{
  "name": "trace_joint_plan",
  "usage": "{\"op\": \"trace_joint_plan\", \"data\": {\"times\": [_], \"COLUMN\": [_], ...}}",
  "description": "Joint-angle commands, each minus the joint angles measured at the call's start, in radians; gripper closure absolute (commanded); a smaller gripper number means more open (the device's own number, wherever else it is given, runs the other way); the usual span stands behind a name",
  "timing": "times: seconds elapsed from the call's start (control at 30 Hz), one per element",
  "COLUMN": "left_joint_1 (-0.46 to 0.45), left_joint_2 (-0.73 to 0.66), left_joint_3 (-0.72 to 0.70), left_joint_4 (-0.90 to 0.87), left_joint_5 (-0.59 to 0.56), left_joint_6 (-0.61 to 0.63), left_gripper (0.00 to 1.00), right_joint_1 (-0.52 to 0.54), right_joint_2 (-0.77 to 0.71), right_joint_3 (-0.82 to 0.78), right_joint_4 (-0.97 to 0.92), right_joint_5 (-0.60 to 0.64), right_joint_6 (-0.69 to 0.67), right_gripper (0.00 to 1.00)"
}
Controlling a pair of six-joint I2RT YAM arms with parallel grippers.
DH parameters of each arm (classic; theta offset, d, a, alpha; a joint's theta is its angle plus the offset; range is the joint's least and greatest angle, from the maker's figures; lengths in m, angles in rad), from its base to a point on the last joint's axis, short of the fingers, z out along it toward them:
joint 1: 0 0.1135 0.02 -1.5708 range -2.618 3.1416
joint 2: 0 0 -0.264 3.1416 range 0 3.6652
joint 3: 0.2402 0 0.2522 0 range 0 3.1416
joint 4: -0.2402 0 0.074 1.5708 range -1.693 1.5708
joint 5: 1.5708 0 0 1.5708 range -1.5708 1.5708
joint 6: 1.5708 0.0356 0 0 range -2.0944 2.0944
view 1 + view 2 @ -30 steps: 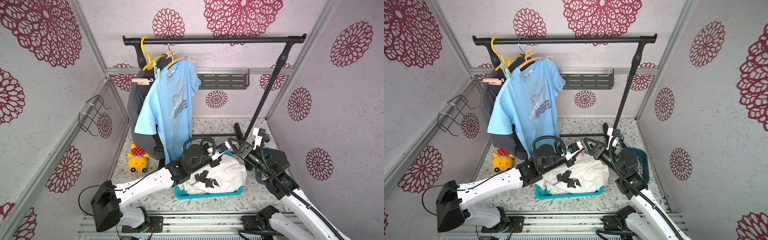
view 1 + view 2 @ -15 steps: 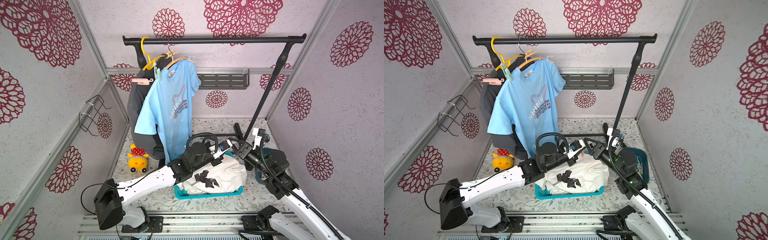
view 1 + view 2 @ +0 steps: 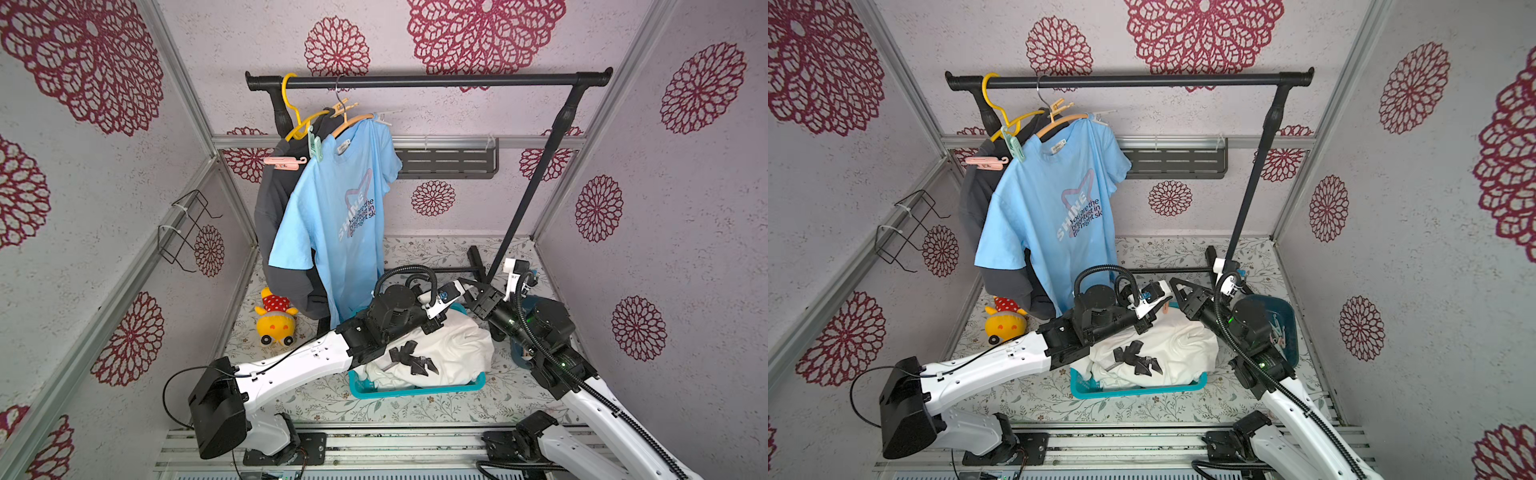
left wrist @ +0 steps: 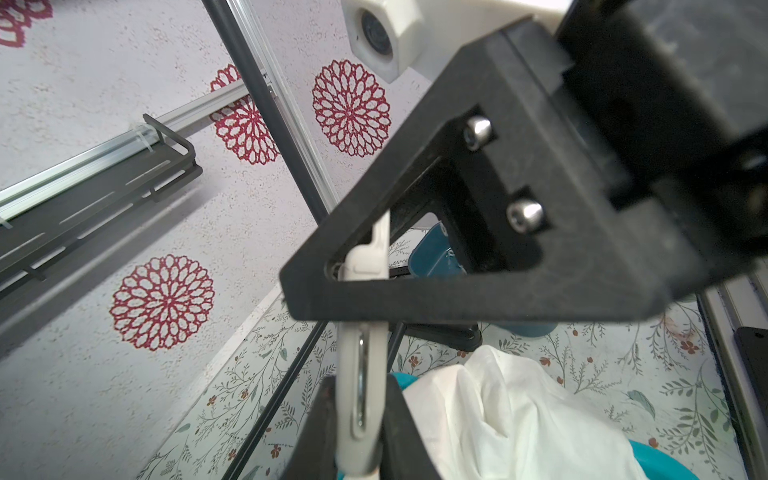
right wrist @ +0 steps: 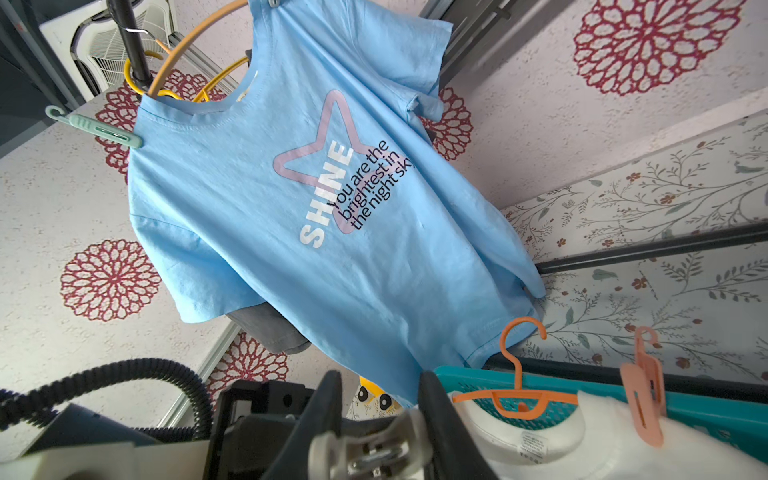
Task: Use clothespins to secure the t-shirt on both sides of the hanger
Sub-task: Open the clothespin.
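— Which step is this?
— A handover over the twelve-o'clock rim of the teal basket [image 3: 415, 390]. The left gripper [image 4: 360, 449] is clamped on the whitish clothespin [image 4: 361, 374].
— And the right gripper [image 5: 380, 399]?
— Its jaws stand narrow around that peg and seem to touch it. I can't tell if the hold is firm. Next, I'd judge, it pins the white t-shirt [image 3: 457, 349] to the orange hanger [image 5: 515, 399], opposite the peach clothespin [image 5: 642, 390].

A robot test booth staged as a laundry corner — flower-papered panels [image 3: 104, 249] in aluminium framing [image 3: 185, 83], a clothes rail [image 3: 428, 81].

Matt plastic clothespin [image 4: 380, 365], shiny metal spring [image 4: 360, 399]
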Motion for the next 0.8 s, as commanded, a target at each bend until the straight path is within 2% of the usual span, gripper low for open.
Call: {"op": "trace_joint_plan", "data": {"times": [0.0,0.13,0.2,0.3,0.53,0.7,0.77], "left_joint_1": [-0.003,-0.003,-0.003,-0.003,-0.004,0.009,0.029], "left_joint_2": [0.004,-0.007,-0.016,-0.042,-0.192,-0.314,-0.359], "left_joint_3": [0.016,0.004,-0.006,-0.025,-0.142,-0.206,-0.218], "left_joint_4": [0.002,0.000,-0.002,-0.013,-0.102,-0.280,-0.365], "left_joint_5": [0.015,0.012,0.005,-0.012,-0.064,-0.160,-0.173], "left_joint_6": [-0.024,-0.027,-0.030,-0.040,-0.102,-0.186,-0.247], "left_gripper": [0.99,0.78,0.60,0.45,0.33,0.31,0.29], "right_joint_1": [0.003,0.003,0.003,0.003,0.002,0.003,0.002], "right_joint_2": [-0.018,-0.018,-0.017,-0.010,0.031,0.071,0.082], "right_joint_3": [0.024,0.027,0.028,0.037,0.051,0.055,0.057], "right_joint_4": [-0.020,-0.060,-0.083,-0.128,-0.186,-0.171,-0.169], "right_joint_5": [0.060,0.100,0.124,0.158,0.218,0.224,0.234], "right_joint_6": [-0.027,-0.039,-0.051,-0.073,-0.129,-0.155,-0.165], "right_gripper": [0.70,0.73,0.74,0.77,0.86,0.99,1.00]}}
